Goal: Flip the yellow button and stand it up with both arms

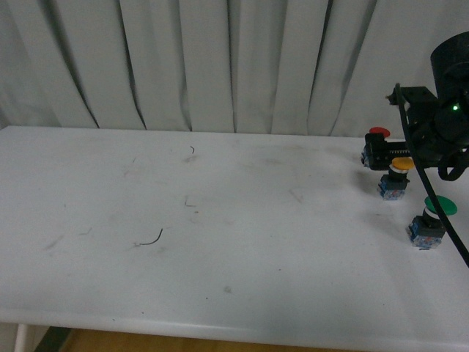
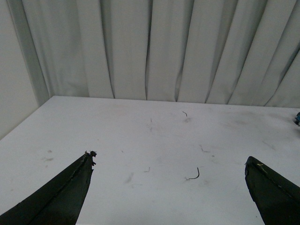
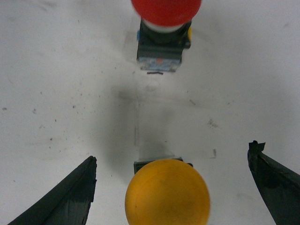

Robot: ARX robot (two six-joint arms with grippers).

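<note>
Small yellow-capped push button upright on white table, far right, centred between spread fingers of black right gripper, untouched. Black left gripper wide open, empty, well apart.

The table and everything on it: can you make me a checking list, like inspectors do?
Surface: white table, scuffed, with small dark marks.
Job's things: yellow button stands upright, cap up, near the table's right side; it sits between the open fingers of the right gripper, untouched.
Clutter: red button behind it, green button in front, both upright; a thin curved wire scrap lies further left.
Grippers: right gripper open above the yellow button; left gripper open over bare table.
Cables: black cable hangs from the right arm.
Surroundings: pale curtain behind the table.
</note>
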